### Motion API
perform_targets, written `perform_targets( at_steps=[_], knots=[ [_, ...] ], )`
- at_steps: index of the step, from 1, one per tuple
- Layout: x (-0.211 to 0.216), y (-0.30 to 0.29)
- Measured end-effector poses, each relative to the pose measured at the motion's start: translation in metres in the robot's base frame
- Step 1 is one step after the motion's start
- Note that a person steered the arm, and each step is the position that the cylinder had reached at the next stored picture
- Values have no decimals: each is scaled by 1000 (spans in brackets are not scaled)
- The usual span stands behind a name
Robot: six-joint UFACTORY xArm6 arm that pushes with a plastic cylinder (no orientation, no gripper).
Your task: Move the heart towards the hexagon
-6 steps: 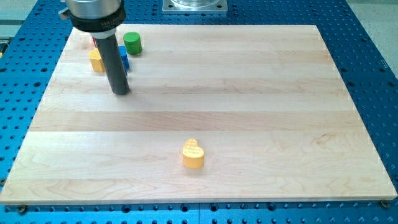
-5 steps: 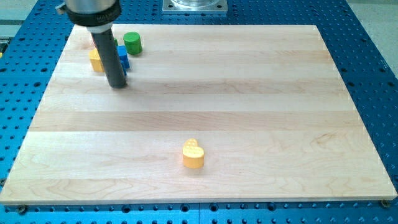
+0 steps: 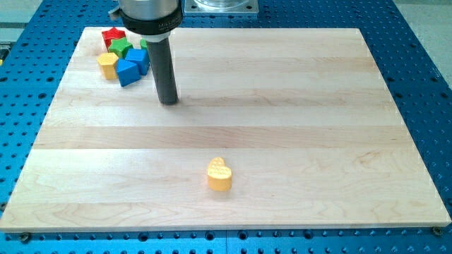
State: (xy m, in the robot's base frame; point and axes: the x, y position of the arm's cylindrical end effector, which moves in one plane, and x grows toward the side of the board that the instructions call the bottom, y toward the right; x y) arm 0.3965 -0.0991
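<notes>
1. My tip (image 3: 168, 101) rests on the pale wooden board (image 3: 296, 106), well up-left of the yellow wooden heart block (image 3: 219, 174); it carries no claw.
2. The yellow hexagon block (image 3: 106, 65) sits far up-left of the heart, among red (image 3: 111, 37), green (image 3: 122, 48) and blue (image 3: 130, 68) blocks.

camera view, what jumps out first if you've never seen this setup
The dark rod, with my tip on the wooden board, right of a block cluster at the view's top left: red block, green block, yellow block, blue blocks. A yellow heart sits alone near the bottom centre, far from my tip.
</notes>
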Motion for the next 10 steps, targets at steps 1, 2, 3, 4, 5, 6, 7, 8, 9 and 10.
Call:
perform_targets(
  at_steps=[1, 2, 3, 4, 5, 6, 7, 8, 9, 10],
  knots=[
    [0, 20],
    [0, 40],
    [31, 96],
    [85, 171],
    [169, 170],
    [189, 94],
    [148, 28],
    [134, 37],
    [146, 70],
    [95, 65]
  ],
)
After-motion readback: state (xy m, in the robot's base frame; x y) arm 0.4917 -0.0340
